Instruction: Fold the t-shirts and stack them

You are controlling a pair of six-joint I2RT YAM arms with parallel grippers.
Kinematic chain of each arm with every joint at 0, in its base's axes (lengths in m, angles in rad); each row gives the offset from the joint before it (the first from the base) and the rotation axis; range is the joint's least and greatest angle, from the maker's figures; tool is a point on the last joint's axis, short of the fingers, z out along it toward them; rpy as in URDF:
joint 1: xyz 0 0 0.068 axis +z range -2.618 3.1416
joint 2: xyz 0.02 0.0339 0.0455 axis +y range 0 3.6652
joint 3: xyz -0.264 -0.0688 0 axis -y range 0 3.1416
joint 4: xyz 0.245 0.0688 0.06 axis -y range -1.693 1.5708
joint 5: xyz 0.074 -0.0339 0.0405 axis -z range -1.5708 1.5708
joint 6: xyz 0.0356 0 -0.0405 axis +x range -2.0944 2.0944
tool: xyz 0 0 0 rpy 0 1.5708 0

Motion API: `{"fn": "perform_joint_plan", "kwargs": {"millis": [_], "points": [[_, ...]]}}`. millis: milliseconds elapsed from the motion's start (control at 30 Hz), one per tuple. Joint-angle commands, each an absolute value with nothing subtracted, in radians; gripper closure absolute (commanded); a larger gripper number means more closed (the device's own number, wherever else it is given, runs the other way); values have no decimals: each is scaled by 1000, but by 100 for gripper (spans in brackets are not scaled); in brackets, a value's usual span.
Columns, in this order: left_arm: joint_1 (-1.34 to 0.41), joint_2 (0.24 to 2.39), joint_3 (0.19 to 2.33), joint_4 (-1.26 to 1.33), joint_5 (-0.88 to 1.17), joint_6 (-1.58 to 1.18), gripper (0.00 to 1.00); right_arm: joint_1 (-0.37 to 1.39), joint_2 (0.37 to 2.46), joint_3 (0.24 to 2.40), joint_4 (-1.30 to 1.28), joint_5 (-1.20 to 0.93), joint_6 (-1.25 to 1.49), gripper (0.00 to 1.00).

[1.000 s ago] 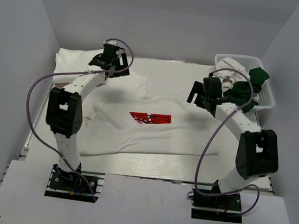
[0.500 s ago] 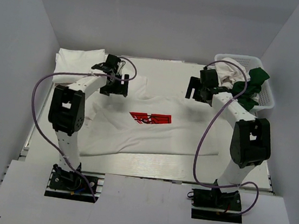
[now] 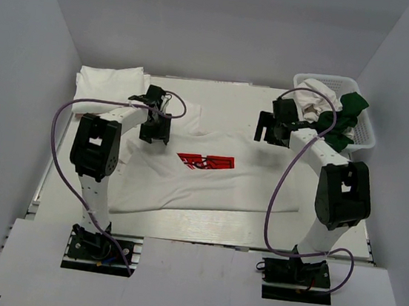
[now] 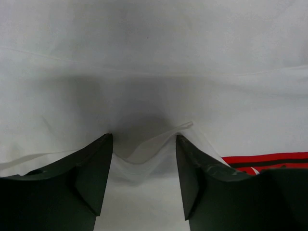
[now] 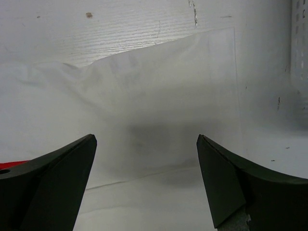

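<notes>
Four shirts: printed shirt [image 3: 201,179] spread flat, folded shirt [image 3: 109,81] far left, white shirt [image 3: 315,92] and green shirt [image 3: 346,111] in one basket [image 3: 368,136]. Left gripper [image 4: 144,144] stands part-open astride a cloth ridge. Right gripper [image 5: 147,139] gapes wide.

The tabletop [image 3: 230,98] is lit brightly and evenly from above. Soft grey shadows are cast on the shirt [image 4: 154,57] in both wrist views, where the near pincer fingers [image 4: 82,192] are rendered dark and slightly blurred.
</notes>
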State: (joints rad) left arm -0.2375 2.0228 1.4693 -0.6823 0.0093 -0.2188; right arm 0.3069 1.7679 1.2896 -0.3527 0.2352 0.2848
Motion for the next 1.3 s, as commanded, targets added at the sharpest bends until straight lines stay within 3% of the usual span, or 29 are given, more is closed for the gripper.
{"fn": "perform_joint_plan", "kwargs": {"millis": [0, 100, 167, 200, 300, 700, 1167, 1200, 1267], "points": [[-233, 1996, 1479, -675, 6, -218, 37, 299, 1715, 1269, -359, 255, 276, 10], [-233, 1970, 1457, -654, 29, -218, 49, 302, 1712, 1266, -359, 256, 282, 10], [-233, 1959, 1436, -643, 52, -227, 65, 304, 1710, 1267, -364, 259, 284, 10], [-233, 1959, 1436, -643, 52, -227, 79, 302, 1713, 1267, -365, 255, 284, 10], [-233, 1959, 1436, -643, 61, -227, 100, 302, 1703, 1264, -365, 265, 285, 10], [-253, 1891, 1479, -586, 170, -109, 100, 302, 1671, 1243, -359, 276, 287, 10], [-253, 2035, 1603, -632, 222, 9, 100, 302, 1675, 1261, -391, 310, 287, 10], [-253, 2036, 1612, -641, 222, 9, 96, 304, 1671, 1261, -394, 308, 290, 10], [-253, 2045, 1612, -641, 191, 9, 72, 302, 1671, 1264, -393, 314, 288, 10]]}}
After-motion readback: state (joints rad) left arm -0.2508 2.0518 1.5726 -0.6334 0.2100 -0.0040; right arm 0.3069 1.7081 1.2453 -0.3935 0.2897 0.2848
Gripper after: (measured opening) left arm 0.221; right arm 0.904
